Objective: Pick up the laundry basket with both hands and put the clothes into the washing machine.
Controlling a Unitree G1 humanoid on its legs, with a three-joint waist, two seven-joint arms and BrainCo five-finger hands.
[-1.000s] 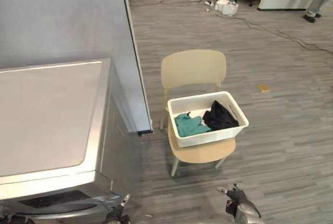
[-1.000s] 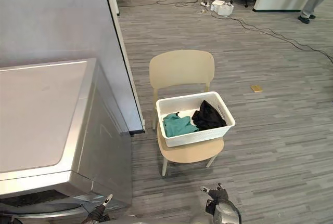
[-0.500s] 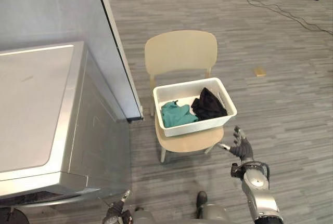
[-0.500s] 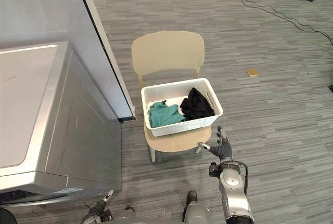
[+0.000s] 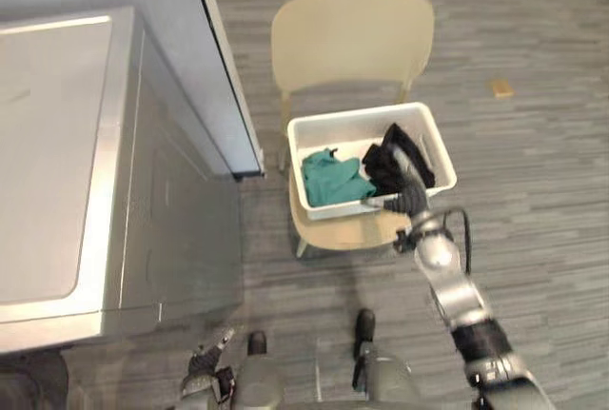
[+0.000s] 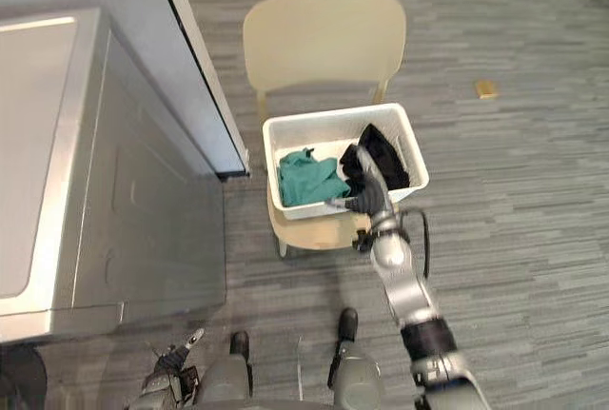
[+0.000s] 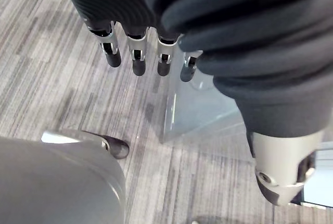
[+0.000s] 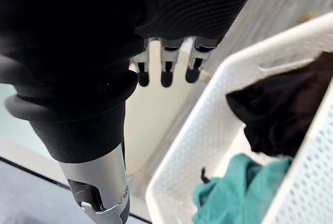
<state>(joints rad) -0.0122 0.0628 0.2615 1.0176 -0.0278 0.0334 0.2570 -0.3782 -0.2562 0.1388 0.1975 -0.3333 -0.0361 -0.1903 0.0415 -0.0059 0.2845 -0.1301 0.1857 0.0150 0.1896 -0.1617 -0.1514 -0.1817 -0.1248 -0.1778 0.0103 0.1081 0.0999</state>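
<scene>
A white laundry basket point(image 5: 360, 113) sits on the seat of a beige chair point(image 5: 352, 34). A teal garment point(image 5: 333, 178) and a black garment point(image 5: 400, 158) lie inside it. My right hand point(image 5: 409, 199) reaches in at the basket's near right rim, open with straight fingers point(image 8: 165, 73) and holding nothing. In the right wrist view the basket's perforated wall point(image 8: 208, 96) runs right beside those fingers, and I cannot tell whether they touch. My left hand point(image 5: 203, 364) hangs low by the floor, open, its fingers point(image 7: 138, 60) straight.
The silver washing machine point(image 5: 57, 163) stands at the left, seen from above with its top closed. A grey partition panel point(image 5: 224, 68) stands between it and the chair. A small yellow object point(image 5: 501, 88) lies on the grey plank floor to the right.
The camera has tilted down and come closer. My right hand has risen from below the chair seat to the basket's near rim. The left hand stays low.
</scene>
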